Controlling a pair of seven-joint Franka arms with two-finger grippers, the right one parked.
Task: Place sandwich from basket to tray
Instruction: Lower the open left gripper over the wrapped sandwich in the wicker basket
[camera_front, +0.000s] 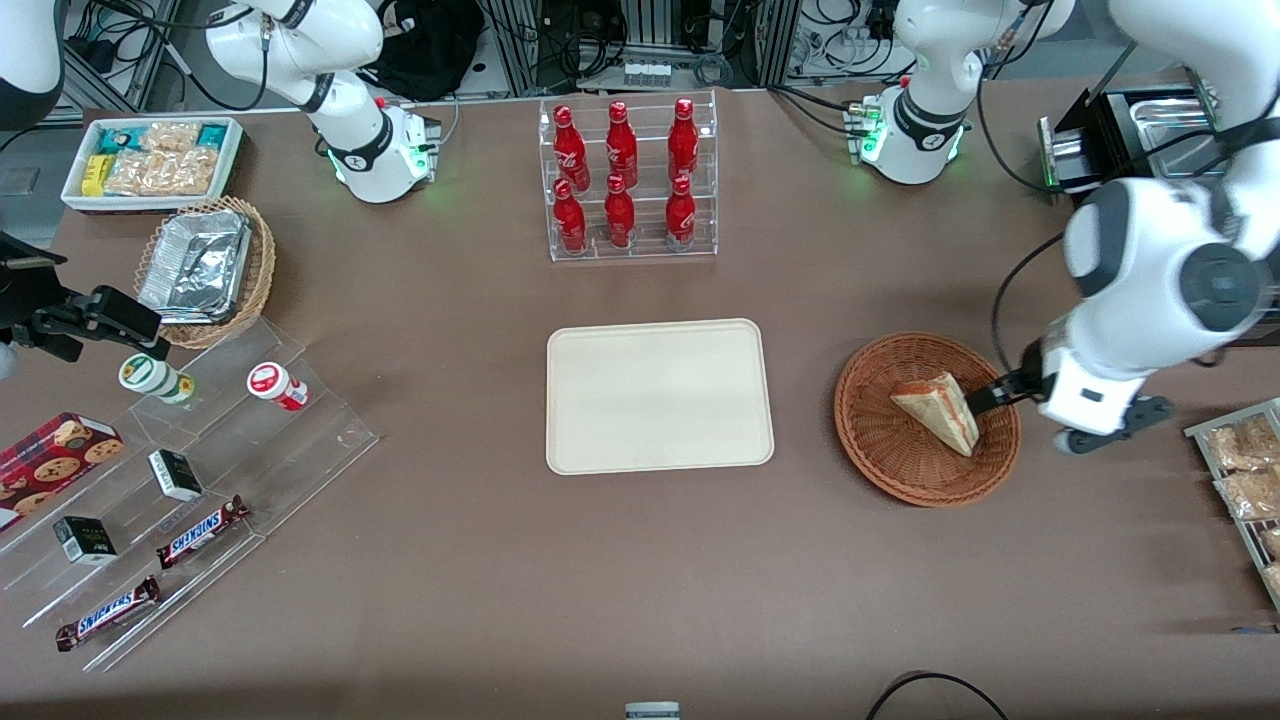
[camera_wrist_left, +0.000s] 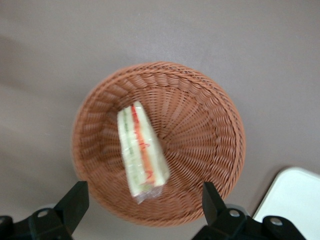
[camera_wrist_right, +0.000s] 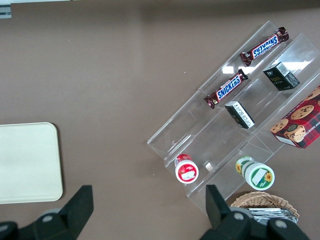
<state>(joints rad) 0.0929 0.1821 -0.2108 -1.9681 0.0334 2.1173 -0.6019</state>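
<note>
Brown tabletop (camera_front: 450, 600) carries all task items. Front view: the sandwich (camera_front: 938, 409) lies in the basket (camera_front: 880, 455), which sits beside the tray (camera_front: 659, 395), toward the working arm's end. The tray holds nothing. The gripper (camera_front: 985, 398) hangs over the basket rim, above the sandwich.

Left wrist view: the fingers (camera_wrist_left: 75, 202) are spread wide, well above the sandwich (camera_wrist_left: 141, 149). Judged status: grasp, lift, transfer and release all remain.

Right wrist view: the tray (camera_wrist_right: 27, 162) is bare.

Sandwich (camera_front: 938, 409) in basket (camera_front: 880, 445) beside tray (camera_front: 658, 395); gripper (camera_wrist_left: 144, 201) above basket, fingers (camera_wrist_left: 75, 202) apart.
</note>
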